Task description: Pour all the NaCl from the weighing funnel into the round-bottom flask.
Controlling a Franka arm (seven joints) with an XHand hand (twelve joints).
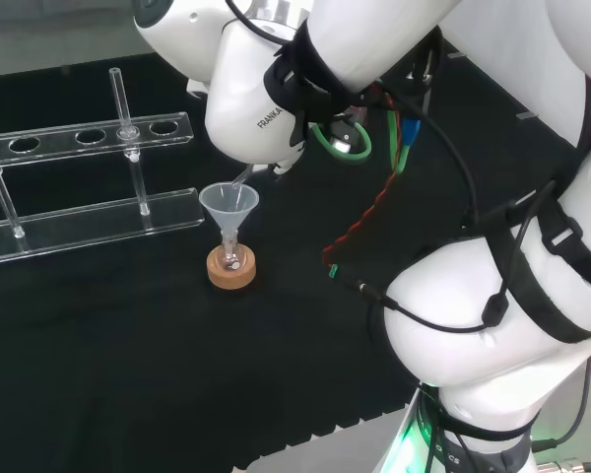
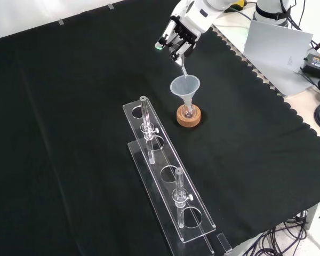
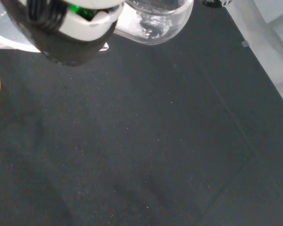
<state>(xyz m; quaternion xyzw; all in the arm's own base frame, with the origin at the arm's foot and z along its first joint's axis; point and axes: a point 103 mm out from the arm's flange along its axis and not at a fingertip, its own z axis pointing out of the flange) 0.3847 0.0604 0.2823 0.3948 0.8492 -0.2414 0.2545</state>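
A small round-bottom flask (image 2: 189, 111) stands on a cork ring (image 2: 189, 118), with a clear plastic funnel (image 2: 185, 87) seated in its neck. The hand (image 2: 179, 34) hovers just above and behind it, fingers curled round the glass weighing funnel (image 2: 182, 68), whose thin stem slants down into the plastic funnel's mouth. In the wrist view the weighing funnel's bulb (image 3: 155, 19) holds white grains beside a black and white finger (image 3: 70, 28). The head view shows the plastic funnel (image 1: 229, 203) on the cork ring (image 1: 231, 268) under the arm's wrist link, with the stem (image 1: 241, 178) reaching its rim.
A clear acrylic tube rack (image 2: 166, 176) with glass tubes stands in front of the flask in the front view, and left of it in the head view (image 1: 89, 138). The cloth's scalloped edge (image 2: 266, 88) runs at the front view's right, grey equipment beyond.
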